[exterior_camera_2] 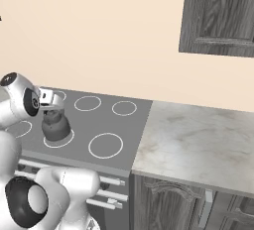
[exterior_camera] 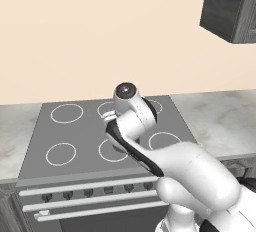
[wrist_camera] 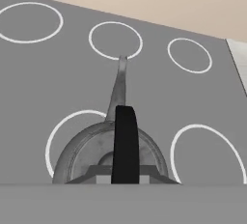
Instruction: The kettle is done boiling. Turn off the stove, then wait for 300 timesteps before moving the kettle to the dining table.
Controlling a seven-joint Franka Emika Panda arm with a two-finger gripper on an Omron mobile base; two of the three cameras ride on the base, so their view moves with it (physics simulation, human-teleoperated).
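Behind the arm, kettle (exterior_camera_2: 55, 126) hidden; end effector (exterior_camera_2: 51, 106) closed.

kettle (wrist_camera: 103, 158) base cut off, knobs (exterior_camera: 88, 193) unreadable

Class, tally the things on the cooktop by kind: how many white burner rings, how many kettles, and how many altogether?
burner rings: 6
kettle: 1
total: 7

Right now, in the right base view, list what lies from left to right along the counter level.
Robot arm → kettle → empty front burner ring → marble countertop.
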